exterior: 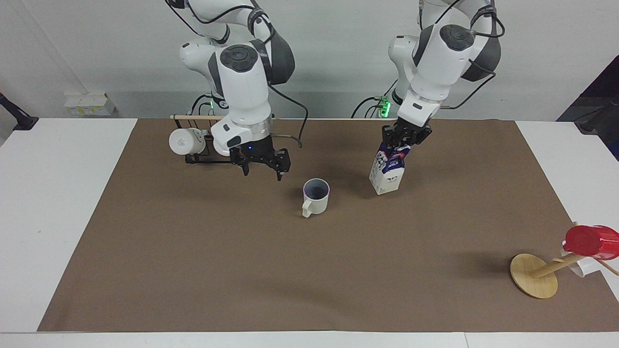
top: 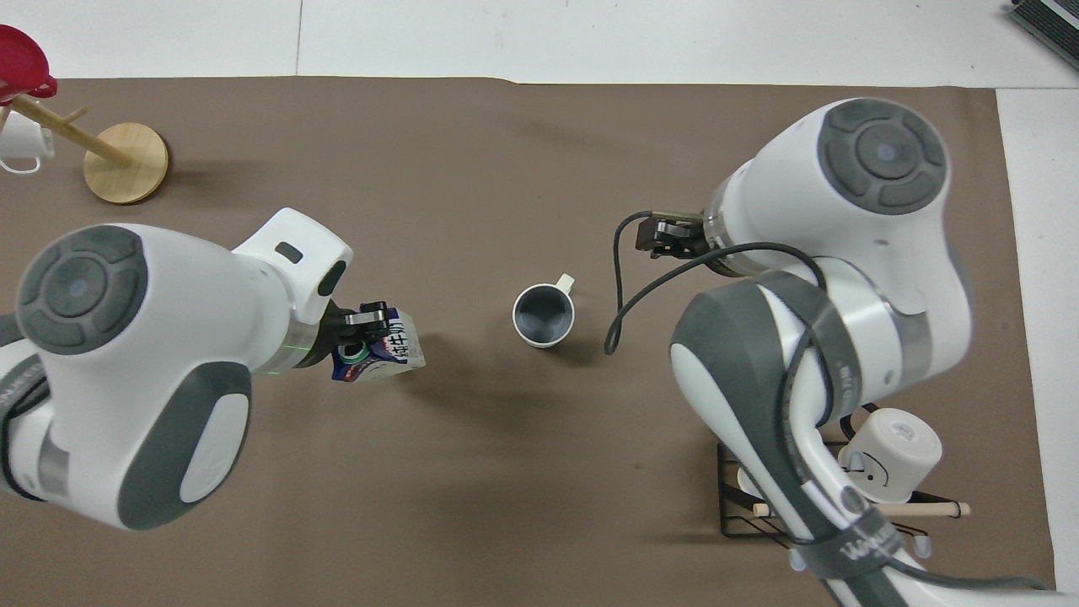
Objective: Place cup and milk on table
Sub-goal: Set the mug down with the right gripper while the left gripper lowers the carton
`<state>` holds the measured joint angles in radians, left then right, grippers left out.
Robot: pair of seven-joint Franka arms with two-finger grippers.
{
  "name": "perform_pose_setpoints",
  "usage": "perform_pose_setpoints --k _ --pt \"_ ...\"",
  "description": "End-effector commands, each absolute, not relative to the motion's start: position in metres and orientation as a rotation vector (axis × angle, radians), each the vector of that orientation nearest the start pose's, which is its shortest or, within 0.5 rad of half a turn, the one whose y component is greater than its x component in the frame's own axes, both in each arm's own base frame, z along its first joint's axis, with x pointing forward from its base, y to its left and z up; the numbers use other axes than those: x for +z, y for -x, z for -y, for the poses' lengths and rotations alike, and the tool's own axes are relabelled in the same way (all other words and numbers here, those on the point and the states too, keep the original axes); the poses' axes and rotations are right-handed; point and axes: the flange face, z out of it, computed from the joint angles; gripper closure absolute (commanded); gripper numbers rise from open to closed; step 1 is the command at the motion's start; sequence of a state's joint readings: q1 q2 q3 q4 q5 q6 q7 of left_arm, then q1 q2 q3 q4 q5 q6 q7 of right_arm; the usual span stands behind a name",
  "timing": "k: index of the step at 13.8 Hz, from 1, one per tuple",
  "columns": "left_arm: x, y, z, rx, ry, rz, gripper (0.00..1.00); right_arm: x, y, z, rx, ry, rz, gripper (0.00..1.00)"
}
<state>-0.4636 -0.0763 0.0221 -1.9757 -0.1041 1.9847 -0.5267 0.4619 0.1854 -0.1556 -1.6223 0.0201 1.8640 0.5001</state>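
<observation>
Cup [exterior: 316, 197] stands placed, our right gripper [exterior: 261, 165] open at its ten o'clock; left gripper [exterior: 404, 137], jaws clamping milk [exterior: 387, 170], must lower it upright onto the table [exterior: 67, 169].

Facing and overhead cameras share the table [exterior: 309, 251].

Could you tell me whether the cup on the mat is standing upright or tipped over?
Upright: the cup rests on its base on the mat, its open mouth facing up and handle at the side.
</observation>
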Motion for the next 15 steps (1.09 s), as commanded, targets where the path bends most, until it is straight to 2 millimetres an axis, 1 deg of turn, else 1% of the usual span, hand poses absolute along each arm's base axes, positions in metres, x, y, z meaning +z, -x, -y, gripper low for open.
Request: perform_pose_setpoints --k 1,3,4,5,7,9,10,11,12,14,15 --pt "0.496 -0.492 0.266 -0.079 3.281 0.266 0.74 0.539 -0.585 -0.148 -0.027 3.112 -0.217 0.0" --pt "0.481 -0.491 0.292 -0.107 3.293 0.22 0.74 0.549 -0.582 -0.111 0.005 3.116 -0.207 0.0" --pt "0.474 -0.493 0.299 -0.118 3.297 0.206 0.74 0.555 -0.581 -0.093 0.01 3.115 -0.199 0.0" --pt "0.468 -0.494 0.305 -0.127 3.3 0.193 0.74 0.559 -0.581 -0.077 0.007 3.114 -0.187 0.0" --pt "0.462 -0.493 0.312 -0.126 3.3 0.159 0.74 0.561 -0.58 -0.05 0.03 3.114 -0.205 0.0" --pt "0.461 -0.492 0.313 -0.115 3.297 0.118 0.73 0.568 -0.579 -0.029 0.015 3.111 -0.195 0.0" --pt "0.461 -0.491 0.313 -0.112 3.294 0.108 0.54 0.571 -0.578 -0.017 0.007 3.112 -0.171 0.0" --pt "0.461 -0.491 0.313 -0.111 3.294 0.095 0.14 0.58 -0.575 -0.002 -0.02 3.109 -0.154 0.0" --pt "0.463 -0.492 0.312 -0.113 3.294 0.1 0.0 0.587 -0.572 0.011 -0.033 3.108 -0.151 0.0" --pt "0.478 -0.492 0.306 -0.106 3.291 0.101 0.0 0.601 -0.563 0.028 -0.029 3.105 -0.182 0.0" --pt "0.496 -0.493 0.301 -0.088 3.287 0.105 0.0 0.613 -0.559 0.034 -0.036 3.107 -0.183 0.0"
